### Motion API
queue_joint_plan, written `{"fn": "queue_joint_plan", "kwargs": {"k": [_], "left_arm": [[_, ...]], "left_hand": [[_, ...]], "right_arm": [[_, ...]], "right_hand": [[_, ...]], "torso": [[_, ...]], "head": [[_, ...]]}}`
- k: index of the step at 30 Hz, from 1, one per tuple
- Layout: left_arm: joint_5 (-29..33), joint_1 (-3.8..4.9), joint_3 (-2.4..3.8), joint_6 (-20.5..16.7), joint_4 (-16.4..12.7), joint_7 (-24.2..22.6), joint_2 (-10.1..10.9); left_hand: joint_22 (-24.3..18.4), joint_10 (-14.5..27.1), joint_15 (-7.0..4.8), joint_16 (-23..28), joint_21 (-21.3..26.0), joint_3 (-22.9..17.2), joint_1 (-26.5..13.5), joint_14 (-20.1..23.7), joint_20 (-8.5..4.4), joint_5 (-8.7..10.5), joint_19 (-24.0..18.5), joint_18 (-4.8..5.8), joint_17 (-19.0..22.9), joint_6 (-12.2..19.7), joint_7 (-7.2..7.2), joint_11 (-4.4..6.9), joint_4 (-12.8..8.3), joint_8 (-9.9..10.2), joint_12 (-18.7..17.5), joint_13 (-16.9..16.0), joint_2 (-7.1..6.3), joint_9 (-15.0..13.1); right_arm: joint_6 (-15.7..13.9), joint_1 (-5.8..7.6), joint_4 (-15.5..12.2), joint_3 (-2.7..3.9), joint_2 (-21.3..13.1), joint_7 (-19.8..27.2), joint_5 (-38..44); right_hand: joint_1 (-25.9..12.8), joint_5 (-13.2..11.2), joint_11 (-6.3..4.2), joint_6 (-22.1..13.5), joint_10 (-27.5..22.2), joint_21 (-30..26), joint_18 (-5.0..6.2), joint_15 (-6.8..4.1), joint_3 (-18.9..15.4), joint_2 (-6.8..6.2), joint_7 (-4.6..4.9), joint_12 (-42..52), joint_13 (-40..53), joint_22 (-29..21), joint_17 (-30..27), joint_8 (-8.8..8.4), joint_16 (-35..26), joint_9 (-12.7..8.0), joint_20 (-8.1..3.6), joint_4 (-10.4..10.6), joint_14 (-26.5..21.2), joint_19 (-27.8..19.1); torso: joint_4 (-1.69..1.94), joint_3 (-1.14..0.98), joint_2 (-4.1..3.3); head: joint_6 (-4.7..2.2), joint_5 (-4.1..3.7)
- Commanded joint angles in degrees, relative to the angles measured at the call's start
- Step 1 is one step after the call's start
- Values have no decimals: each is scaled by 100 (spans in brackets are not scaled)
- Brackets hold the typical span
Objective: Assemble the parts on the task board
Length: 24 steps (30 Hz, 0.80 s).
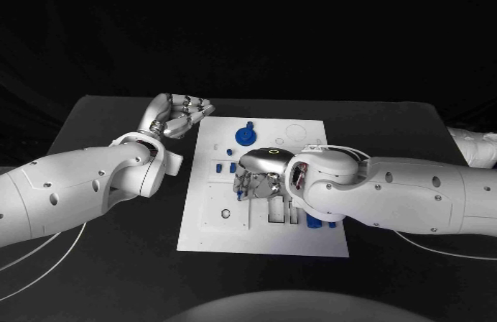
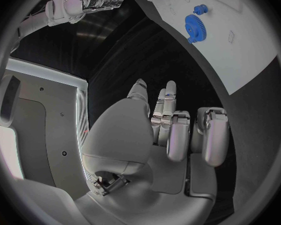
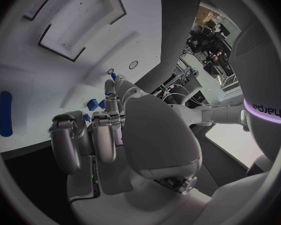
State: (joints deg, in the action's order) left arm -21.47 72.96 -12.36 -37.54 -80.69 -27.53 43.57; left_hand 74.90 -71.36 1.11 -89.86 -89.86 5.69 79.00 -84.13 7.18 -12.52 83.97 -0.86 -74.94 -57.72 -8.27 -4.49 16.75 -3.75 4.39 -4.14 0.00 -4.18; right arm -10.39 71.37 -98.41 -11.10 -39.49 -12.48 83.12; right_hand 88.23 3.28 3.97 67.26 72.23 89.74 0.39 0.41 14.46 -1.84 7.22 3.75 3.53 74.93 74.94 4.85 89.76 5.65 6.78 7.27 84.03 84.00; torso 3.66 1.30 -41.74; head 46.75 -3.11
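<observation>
on the near part of the task board (image 1: 207, 237), the right hand (image 1: 259, 178) is low over the middle with fingers curled down. i cannot tell if it grips a part. two small blue pegs (image 1: 224, 168) lie beside it. farther back sits a blue gear (image 1: 245, 134). off the board's far left corner, the left hand (image 1: 178, 116) holds nothing, fingers closed.

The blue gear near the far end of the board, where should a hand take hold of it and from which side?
Probably from straight above, pinching the toothed rim of the blue gear on opposite sides. It appears to lie flat on the task board, so only its rim and top face offer purchase. The left hand, beside the board's far left edge with nothing in its fingers, seems nearest.
</observation>
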Motion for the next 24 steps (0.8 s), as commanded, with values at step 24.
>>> {"fn": "queue_joint_plan", "kwargs": {"k": [24], "left_arm": [[5, 2, 4, 82, -22, -79, 1]], "left_hand": [[1510, -10, -21, -14, -14, 26, -19, -587, -15, 0, 603, 86, -1506, -25, 19, -5, -2, -15, -38, 3, 49, -2]], "right_arm": [[235, -21, 10, -5, 19, 31, 392]], "right_hand": [[-14, 12, 36, 27, -14, 26, -39, 61, 44, 69, -4, -31, -10, 1507, 1506, -1, 24, 6, 27, -2, 597, 600]], "torso": [[-1, 0, -1]], "head": [[22, -8]]}}
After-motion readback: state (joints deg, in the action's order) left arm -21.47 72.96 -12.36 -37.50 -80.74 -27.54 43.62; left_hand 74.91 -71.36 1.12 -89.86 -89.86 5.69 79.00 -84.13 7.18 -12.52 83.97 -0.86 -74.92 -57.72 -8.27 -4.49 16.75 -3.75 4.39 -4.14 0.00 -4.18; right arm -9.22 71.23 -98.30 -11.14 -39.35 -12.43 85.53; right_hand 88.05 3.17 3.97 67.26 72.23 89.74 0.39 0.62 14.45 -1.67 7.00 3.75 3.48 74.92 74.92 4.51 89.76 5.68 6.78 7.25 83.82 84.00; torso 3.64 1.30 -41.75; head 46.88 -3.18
